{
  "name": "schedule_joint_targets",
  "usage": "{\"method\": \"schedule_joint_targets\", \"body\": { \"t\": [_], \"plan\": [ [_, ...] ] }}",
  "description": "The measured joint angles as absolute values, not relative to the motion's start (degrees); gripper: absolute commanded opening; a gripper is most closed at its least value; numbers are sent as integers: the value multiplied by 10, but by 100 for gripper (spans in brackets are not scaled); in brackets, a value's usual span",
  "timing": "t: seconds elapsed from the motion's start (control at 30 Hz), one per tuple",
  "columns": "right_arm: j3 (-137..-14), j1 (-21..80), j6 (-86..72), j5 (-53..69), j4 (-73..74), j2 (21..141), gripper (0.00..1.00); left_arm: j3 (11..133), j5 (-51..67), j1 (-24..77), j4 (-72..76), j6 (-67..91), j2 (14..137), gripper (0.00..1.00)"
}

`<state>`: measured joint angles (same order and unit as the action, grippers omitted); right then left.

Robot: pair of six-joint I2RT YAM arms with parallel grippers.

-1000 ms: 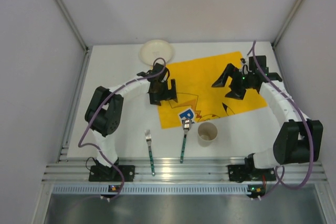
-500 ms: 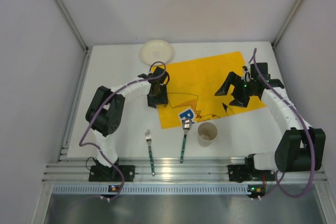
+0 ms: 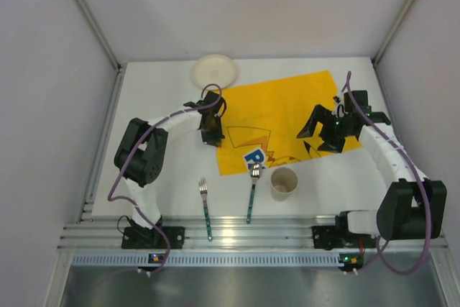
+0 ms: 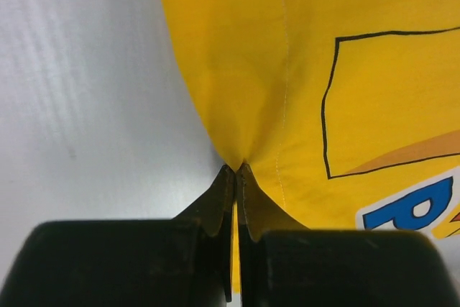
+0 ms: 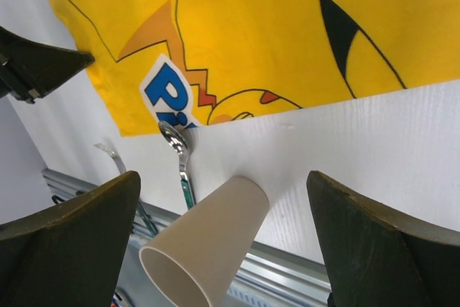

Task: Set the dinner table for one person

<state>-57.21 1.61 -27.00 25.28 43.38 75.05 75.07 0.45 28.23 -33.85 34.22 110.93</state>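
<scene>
The white dinner table [image 3: 162, 106] carries a yellow cartoon-print placemat [image 3: 287, 109], lying askew. My left gripper [image 3: 210, 133] is at the mat's left edge, and in the left wrist view it [image 4: 236, 169] is shut, pinching a raised fold of the yellow placemat [image 4: 287, 55] just above the tabletop [image 4: 86, 70]. My right gripper [image 3: 327, 133] hovers open over the mat's right part. Between its wide-spread fingers [image 5: 223, 177] I see the table [image 5: 366, 141] below, with nothing held. A white plate [image 3: 214, 70] sits at the back.
A paper cup [image 3: 284, 182] [image 5: 205, 242] stands in front of the mat. A green-handled spoon [image 3: 252, 190] [image 5: 180, 152] overlaps the mat's near corner, with a fork [image 3: 205, 206] to its left. The ribbed aluminium rail [image 3: 244, 235] runs along the near edge, and walls enclose the sides.
My left gripper has gone from open to shut on the placemat's left edge and shifted slightly left. My right gripper has drifted a little right and toward the near side, still open.
</scene>
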Motion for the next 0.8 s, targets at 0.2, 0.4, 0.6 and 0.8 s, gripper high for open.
{"method": "schedule_joint_targets", "body": {
  "t": [0.2, 0.4, 0.6, 0.8],
  "plan": [
    [-566, 16, -269, 253, 434, 750, 100, 669, -3, 198, -328, 336, 1046, 0],
    [-559, 16, -266, 256, 433, 750, 100, 638, -40, 143, -350, 312, 1016, 18],
    [-558, 16, -265, 262, 433, 750, 100, 634, -70, 143, -381, 295, 999, 78],
    [-551, 16, -260, 267, 432, 749, 100, 629, -87, 171, -435, 328, 899, 87]
  ]
}}
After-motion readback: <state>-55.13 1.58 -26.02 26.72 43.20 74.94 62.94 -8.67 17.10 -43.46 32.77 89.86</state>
